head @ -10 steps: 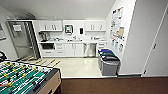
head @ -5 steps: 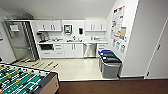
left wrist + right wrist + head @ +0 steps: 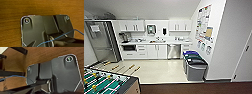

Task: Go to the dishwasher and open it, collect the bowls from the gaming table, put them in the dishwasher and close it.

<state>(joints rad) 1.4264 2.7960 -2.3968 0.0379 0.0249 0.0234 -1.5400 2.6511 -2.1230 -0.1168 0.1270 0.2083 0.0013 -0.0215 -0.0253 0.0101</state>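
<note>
At seven o'clock the gaming table (image 3: 105, 83) runs its green field diagonally, rods crossing it. At twelve, the dishwasher (image 3: 173, 51) sits shut under the surface (image 3: 156, 42), silver front facing the camera. Whether either tool is spread, I cannot tell.

path: open pale floor (image 3: 159, 70) to dishwasher (image 3: 173, 51) | obstacles: bins (image 3: 195, 65) right, gaming table (image 3: 106, 83) left
</note>
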